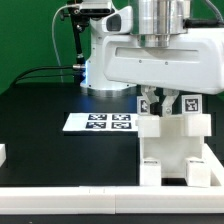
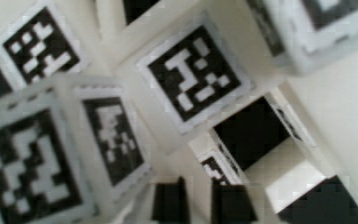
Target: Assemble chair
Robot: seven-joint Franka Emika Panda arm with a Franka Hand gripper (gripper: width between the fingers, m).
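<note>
No readable writing, only black-and-white square tags on the glossy white blocky chair (image 1: 172,140); the fingers (image 1: 160,104) are closing above it, their hold unclear.

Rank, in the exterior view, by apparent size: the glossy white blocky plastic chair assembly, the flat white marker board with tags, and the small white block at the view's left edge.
1. Glossy white chair assembly, largest, though nearest the camera.
2. Flat white marker board.
3. Small white block, smallest, but cut off by the frame edge, so its full size is unsure.
</note>
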